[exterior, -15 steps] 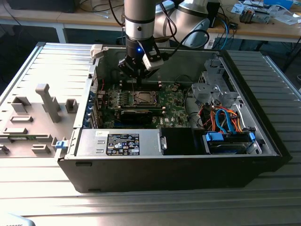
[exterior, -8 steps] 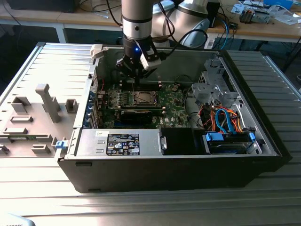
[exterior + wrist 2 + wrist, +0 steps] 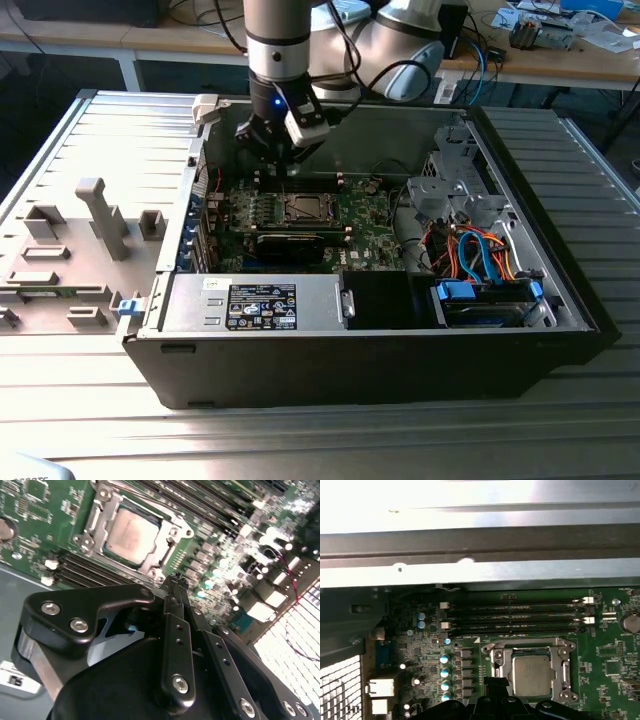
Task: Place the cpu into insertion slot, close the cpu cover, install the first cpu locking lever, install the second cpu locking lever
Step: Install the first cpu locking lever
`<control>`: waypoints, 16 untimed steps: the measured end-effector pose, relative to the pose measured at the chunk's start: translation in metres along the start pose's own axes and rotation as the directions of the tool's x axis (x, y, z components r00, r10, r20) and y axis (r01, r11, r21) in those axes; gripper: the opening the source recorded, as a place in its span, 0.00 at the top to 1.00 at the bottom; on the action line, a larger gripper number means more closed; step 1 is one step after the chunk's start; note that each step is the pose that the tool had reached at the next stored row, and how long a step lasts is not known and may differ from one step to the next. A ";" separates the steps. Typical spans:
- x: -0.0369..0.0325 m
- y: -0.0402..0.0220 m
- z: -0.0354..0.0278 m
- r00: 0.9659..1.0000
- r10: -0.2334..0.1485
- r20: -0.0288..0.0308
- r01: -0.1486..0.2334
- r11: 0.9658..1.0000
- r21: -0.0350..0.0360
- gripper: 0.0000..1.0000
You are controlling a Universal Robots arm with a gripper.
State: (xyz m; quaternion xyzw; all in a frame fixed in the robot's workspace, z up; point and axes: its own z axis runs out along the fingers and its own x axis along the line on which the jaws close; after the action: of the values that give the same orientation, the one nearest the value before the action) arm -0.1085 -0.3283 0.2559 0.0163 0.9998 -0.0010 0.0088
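Observation:
The cpu [image 3: 532, 675] [image 3: 131, 536], a dull silver square, lies flat in the insertion slot [image 3: 303, 208] on the green board. The cpu cover [image 3: 530, 647] [image 3: 167, 532], a silvery frame, lies down around the chip's edges. My gripper [image 3: 176, 580] [image 3: 495, 682] hangs just above the board beside one edge of the socket, a short way off the cover. Its black fingers [image 3: 176, 630] meet at the tips, shut with nothing between them. In the exterior view the gripper [image 3: 275, 150] hovers inside the open computer case, behind the socket.
Narrow memory slots [image 3: 515, 615] run beside the socket, with the case's metal wall [image 3: 480, 545] beyond. A long black card [image 3: 290, 243], a power supply [image 3: 255, 300] and a blue drive bay [image 3: 485, 300] with cables fill the case. Grey fixtures [image 3: 100, 215] stand at the exterior view's left.

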 end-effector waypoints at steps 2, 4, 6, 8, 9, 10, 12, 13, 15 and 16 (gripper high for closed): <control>0.0050 0.0005 -0.0007 1.000 0.000 0.000 0.000 1.000 0.000 0.89; 0.0086 0.0011 -0.0024 1.000 0.000 0.001 0.000 1.000 -0.001 0.89; 0.0118 0.0024 -0.0040 1.000 0.000 0.001 0.000 1.000 -0.001 0.89; 0.0127 0.0048 -0.0047 1.000 0.000 0.001 0.000 1.000 -0.001 0.89; 0.0128 0.0065 -0.0049 1.000 0.000 0.001 0.000 1.000 -0.001 0.89; 0.0128 0.0098 -0.0051 1.000 0.000 0.001 0.000 1.000 -0.001 0.89; 0.0130 0.0129 -0.0052 1.000 0.000 0.001 0.000 1.000 -0.003 0.89; 0.0131 0.0138 -0.0052 1.000 0.000 0.001 0.000 1.000 -0.006 0.89; 0.0133 0.0148 -0.0052 1.000 -0.002 0.001 0.002 1.000 -0.011 0.89; 0.0133 0.0152 -0.0051 1.000 -0.004 0.000 0.004 1.000 -0.016 0.89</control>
State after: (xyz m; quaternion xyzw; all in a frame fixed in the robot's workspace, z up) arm -0.1214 -0.3127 0.2608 0.0140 0.9998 0.0068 0.0091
